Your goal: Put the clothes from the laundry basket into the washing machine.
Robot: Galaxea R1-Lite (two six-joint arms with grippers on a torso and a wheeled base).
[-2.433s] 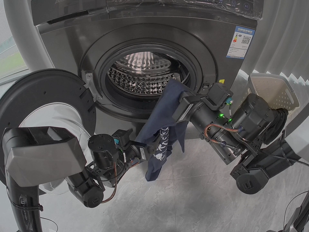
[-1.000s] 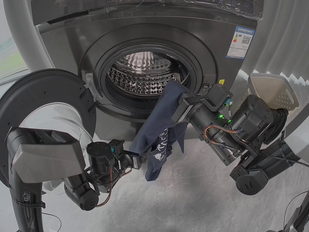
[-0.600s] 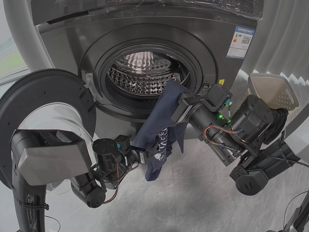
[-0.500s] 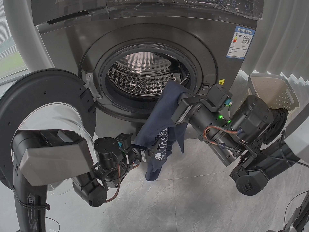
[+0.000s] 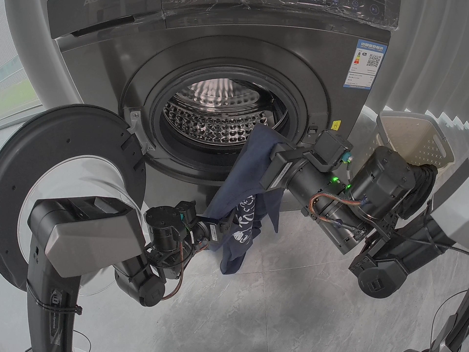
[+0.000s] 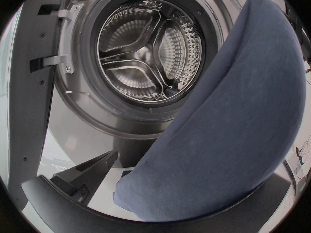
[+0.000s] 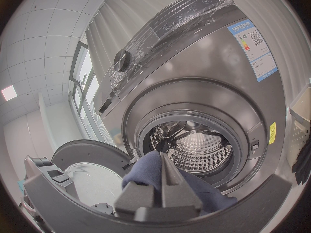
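Note:
A navy garment (image 5: 243, 182) with a white print hangs over the lower right rim of the washing machine's open drum (image 5: 215, 116). My right gripper (image 5: 270, 148) is shut on its top fold at the rim; in the right wrist view the closed fingers (image 7: 168, 182) pinch the blue cloth (image 7: 145, 169). My left gripper (image 5: 228, 222) sits low in front of the machine, open, against the garment's hanging lower part. One left finger (image 6: 94, 170) shows bare; the cloth (image 6: 226, 130) drapes over the other side. The white laundry basket (image 5: 415, 135) stands at the right with dark clothes (image 5: 426, 182) in it.
The machine's round door (image 5: 63, 147) stands swung open on the left, close behind my left arm. Grey tiled floor (image 5: 273, 299) lies below the garment. A curtain (image 5: 435, 50) hangs behind the basket.
My left gripper pulled back to the left, then came forward to the right again, up against the garment's lower part. The right gripper with the garment has barely shifted.

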